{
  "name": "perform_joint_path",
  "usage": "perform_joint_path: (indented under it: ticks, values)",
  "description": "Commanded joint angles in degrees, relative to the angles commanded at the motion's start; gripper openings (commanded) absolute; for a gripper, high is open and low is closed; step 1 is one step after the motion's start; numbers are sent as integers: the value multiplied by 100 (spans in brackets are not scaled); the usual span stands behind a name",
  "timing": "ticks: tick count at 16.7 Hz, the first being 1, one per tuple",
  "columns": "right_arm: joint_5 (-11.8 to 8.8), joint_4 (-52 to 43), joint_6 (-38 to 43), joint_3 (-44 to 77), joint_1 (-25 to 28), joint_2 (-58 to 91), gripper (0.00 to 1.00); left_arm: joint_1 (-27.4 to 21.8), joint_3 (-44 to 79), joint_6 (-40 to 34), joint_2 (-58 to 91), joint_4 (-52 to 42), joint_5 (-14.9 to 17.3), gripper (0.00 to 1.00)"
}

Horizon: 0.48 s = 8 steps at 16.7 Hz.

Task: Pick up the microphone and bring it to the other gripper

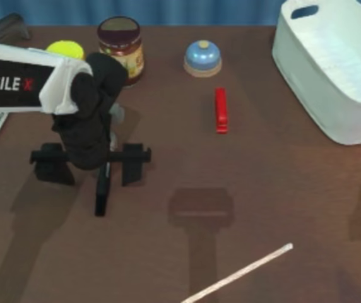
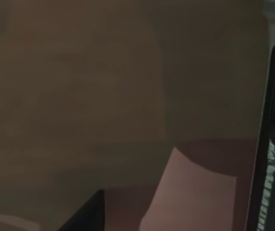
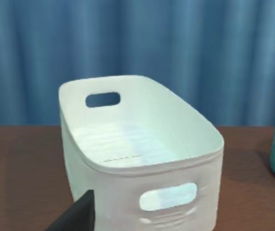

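The microphone [image 1: 102, 189] lies on the desk [image 1: 262, 189] near its left edge, handle pointing to the front. The left gripper [image 1: 91, 165] is right over it, fingers spread wide. The right gripper's jaws: cannot tell. A red stapler [image 1: 221, 110] lies mid-desk.

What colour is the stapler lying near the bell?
Red; the stapler shows best in the top view, just below the bell.
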Motion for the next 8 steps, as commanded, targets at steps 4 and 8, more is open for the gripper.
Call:
perform_joint_path:
  ticks: [4, 8]
  values:
    - [0, 0, 0, 0, 0, 0, 100, 0, 0, 0, 0, 0, 0, 10]
    - [0, 0, 0, 0, 0, 0, 100, 0, 0, 0, 0, 0, 0, 0]
